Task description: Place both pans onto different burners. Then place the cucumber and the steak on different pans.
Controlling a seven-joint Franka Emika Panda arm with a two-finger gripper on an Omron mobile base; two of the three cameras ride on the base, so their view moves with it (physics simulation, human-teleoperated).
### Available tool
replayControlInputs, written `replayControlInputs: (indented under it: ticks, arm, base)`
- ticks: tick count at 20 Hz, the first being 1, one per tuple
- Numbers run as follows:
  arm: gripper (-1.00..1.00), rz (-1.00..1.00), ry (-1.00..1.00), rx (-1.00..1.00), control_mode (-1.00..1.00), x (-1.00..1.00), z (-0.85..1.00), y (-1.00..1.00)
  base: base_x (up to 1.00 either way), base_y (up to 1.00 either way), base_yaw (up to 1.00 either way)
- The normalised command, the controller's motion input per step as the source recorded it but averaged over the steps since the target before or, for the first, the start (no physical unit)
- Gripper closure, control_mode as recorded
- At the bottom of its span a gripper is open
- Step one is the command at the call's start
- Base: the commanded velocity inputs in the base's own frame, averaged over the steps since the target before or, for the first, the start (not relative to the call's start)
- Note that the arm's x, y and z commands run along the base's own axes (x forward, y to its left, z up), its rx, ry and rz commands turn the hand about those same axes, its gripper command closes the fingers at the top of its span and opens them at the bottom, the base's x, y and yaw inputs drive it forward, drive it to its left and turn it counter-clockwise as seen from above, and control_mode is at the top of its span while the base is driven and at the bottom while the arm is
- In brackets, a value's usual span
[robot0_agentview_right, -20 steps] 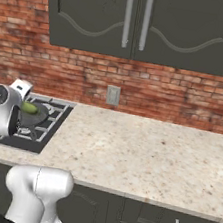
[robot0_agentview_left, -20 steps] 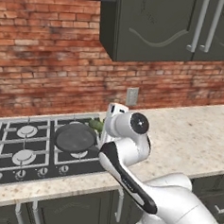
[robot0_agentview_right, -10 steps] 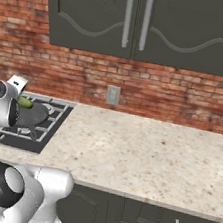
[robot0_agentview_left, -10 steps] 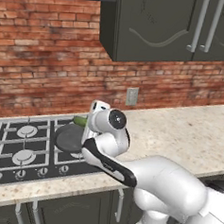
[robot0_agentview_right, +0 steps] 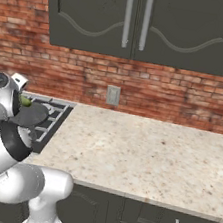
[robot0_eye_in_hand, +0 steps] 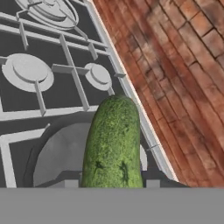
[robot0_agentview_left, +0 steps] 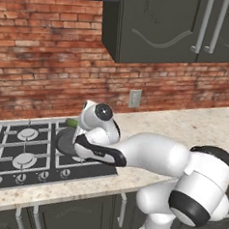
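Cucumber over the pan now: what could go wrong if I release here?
1. The cucumber hangs lengthwise above the pan and reaches past its far rim, so it may roll out onto the cooktop.
2. The arm hides most of the pan from the left base view, making the drop hard to check.

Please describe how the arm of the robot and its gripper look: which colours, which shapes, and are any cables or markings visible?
The arm is built of glossy white, rounded segments with dark grey to black bands at the joints, and a round dark cap sits on one joint. The base column is white too. No cables or markings are visible. The gripper has two small grey square fingers.
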Motion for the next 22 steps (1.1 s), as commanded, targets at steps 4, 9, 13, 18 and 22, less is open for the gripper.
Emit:
replayControlInputs:
  ticks: [4,9,13,18,22]
  arm:
    - [1.00,-0.02,0.10,0.00,-1.00,0.22,-0.20,0.17]
    - [1.00,-0.04,0.13,0.00,-1.00,0.04,-0.23,0.00]
    - [1.00,-0.02,0.10,0.00,-1.00,0.03,-0.23,0.00]
    - [1.00,-0.01,0.09,0.00,-1.00,0.12,-0.13,0.00]
    - [1.00,0.00,0.05,0.00,-1.00,0.18,-0.08,0.00]
  base:
    - [0.00,0.00,0.00]
    - [0.00,0.00,0.00]
    - [0.00,0.00,0.00]
    - [0.00,0.00,0.00]
    - [0.00,0.00,0.00]
